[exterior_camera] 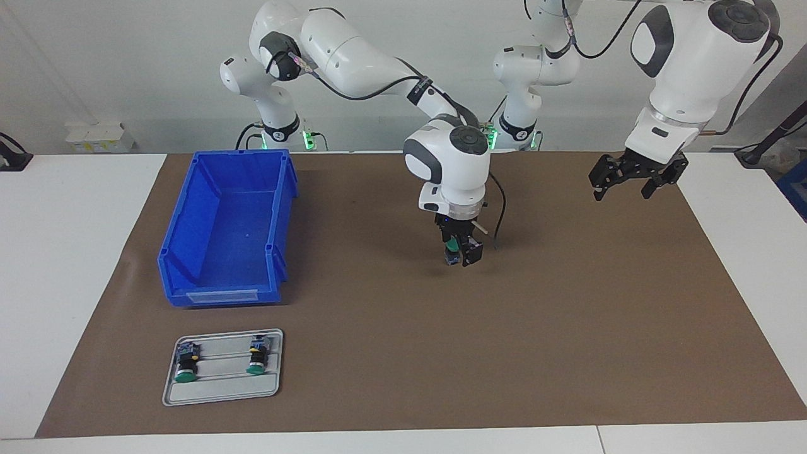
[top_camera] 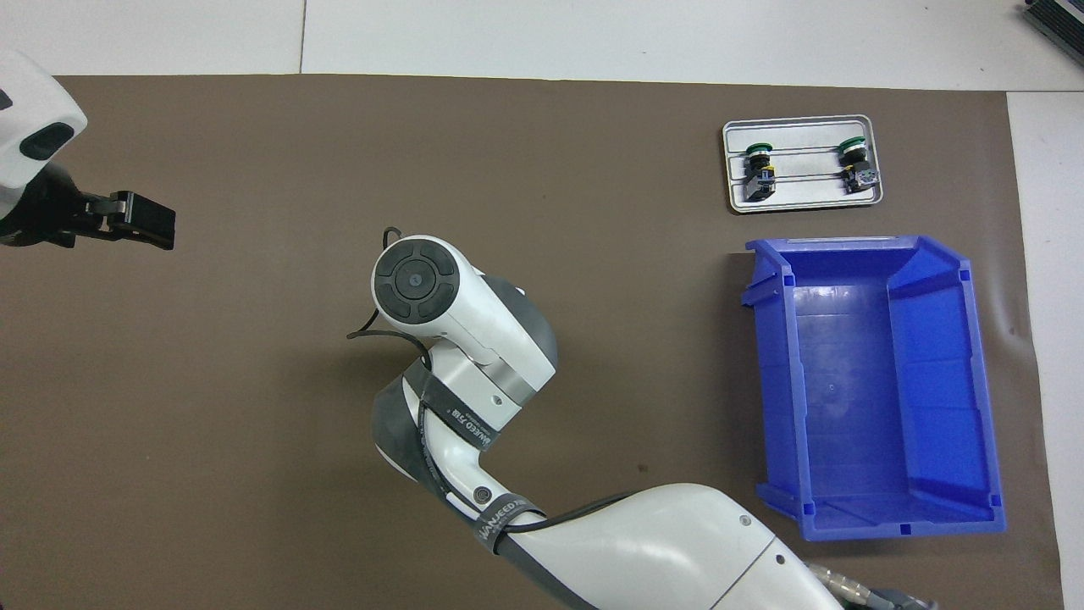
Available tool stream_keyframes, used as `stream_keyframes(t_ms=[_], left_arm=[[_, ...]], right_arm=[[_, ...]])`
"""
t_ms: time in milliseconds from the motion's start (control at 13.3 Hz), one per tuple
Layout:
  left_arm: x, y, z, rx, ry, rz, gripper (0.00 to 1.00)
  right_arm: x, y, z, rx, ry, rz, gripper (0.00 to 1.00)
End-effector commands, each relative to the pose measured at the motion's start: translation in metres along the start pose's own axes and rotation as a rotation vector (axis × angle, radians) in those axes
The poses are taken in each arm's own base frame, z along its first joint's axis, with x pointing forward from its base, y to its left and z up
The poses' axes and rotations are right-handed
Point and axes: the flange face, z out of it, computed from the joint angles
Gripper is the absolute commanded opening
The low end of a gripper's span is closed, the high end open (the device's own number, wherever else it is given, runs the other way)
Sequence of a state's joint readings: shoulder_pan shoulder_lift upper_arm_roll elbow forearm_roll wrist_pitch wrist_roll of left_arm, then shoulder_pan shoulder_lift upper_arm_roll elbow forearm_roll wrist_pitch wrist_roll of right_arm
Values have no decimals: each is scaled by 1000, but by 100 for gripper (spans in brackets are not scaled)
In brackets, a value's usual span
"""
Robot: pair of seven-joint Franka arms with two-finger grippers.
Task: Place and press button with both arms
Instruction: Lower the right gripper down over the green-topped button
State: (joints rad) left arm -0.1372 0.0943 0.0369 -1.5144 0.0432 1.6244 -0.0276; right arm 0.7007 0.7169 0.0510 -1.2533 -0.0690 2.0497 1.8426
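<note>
Holding a button (exterior_camera: 451, 251) between its fingers, the right gripper (exterior_camera: 459, 252) hangs just over the brown mat (exterior_camera: 567, 328) at center frame of the facing view — the overhead view hides it under the arm's own wrist. Over at the upper right of the facing view, the left gripper (exterior_camera: 632, 179) waits in the air with its claw spread wide. Two more buttons (exterior_camera: 186, 364) lie on the grey tray (exterior_camera: 222, 391) at lower left — just below the blue bin (exterior_camera: 227, 227).
</note>
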Motion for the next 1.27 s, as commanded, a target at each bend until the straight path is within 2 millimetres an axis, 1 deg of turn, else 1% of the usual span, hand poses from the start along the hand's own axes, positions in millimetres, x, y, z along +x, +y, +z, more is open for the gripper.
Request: stream_keyframes(t_ms=[0,150,674,824,1124,1199], left_arm=[[-10,-3,-1,17,-6,-3,100],[-10,-3,-1,17,-6,-1,100],[-10,-3,-1,17,-6,-3,100],[-10,-3,-1,17,-6,-1,100],[-10,-3,-1,17,-6,-3,100],[-10,-3,-1,17,-6,-3,100]], right_arm=[[1,11,6,-9,-9,27,89],[1,11,4,-17,-7,27,89],[0,4,-18,-16,5,24,89],[0,1,-27,-8,4,25,89],[0,-1,-31,12,-10,29,89],[-3,1,-26,11,-12,26,88]])
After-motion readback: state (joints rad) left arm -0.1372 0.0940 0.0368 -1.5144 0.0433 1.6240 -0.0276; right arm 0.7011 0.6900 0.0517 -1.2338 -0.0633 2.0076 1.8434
